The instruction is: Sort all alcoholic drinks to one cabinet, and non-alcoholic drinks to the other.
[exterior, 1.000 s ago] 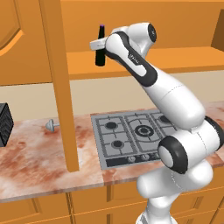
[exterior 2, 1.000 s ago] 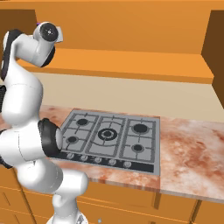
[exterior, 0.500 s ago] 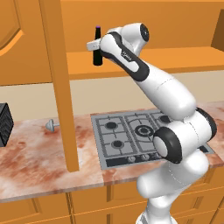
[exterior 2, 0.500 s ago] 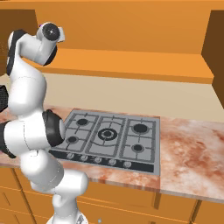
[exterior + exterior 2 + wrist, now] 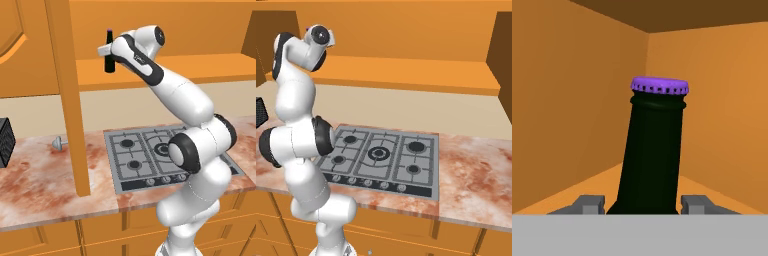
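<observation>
The beer bottle [image 5: 653,150], clamped upright in the partly closed pincer [image 5: 108,52], is being carried into the cabinet [image 5: 572,100], where a gentle set-down on its floor is called for next.

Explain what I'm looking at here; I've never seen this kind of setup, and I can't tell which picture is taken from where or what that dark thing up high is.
This is a rendered kitchen with a white robot arm on a driving base. Two pictures come from cameras on the base, behind the arm to its left and right, looking over a marbled counter and a gas stove. The third comes from a camera on the hand, looking along the gripper.

The gripper is raised to the upper cabinet, next to its open door, and is shut on a dark beer bottle with a purple cap, held upright. The hand view shows the cabinet's inside walls behind the bottle.

On the counter, at the left edge, lies a dark box-like thing.
</observation>
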Available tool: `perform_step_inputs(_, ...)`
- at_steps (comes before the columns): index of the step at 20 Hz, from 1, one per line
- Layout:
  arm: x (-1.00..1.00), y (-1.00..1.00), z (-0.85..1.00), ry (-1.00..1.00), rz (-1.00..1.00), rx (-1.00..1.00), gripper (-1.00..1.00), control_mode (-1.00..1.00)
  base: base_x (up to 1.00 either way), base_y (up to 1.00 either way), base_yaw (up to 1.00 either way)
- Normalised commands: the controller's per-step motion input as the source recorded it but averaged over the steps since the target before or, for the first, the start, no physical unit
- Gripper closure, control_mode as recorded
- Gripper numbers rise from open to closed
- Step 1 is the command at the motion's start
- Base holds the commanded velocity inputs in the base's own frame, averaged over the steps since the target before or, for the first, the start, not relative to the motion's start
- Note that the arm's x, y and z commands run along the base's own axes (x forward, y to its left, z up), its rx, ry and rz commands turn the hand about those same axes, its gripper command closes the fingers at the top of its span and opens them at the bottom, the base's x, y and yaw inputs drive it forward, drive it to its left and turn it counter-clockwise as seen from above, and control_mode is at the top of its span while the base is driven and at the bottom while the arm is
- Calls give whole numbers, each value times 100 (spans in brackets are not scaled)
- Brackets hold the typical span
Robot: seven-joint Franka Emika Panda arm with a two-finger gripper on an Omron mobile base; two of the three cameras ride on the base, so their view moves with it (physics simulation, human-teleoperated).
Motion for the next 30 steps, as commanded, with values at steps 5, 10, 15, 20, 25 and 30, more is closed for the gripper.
perform_step_inputs(5,41,0,-10,0,0,-1,100,-100,0,0,0)
perform_step_inputs(10,13,5,-22,0,0,-3,-100,-100,0,0,0)
perform_step_inputs(15,3,4,-9,0,0,-3,-100,-100,0,0,0)
perform_step_inputs(20,-1,0,0,-1,0,0,-100,-100,0,0,0)
perform_step_inputs(25,-16,0,0,-2,0,0,-100,-100,0,0,0)
perform_step_inputs(30,-35,-9,0,-6,0,0,-100,-100,0,0,0)
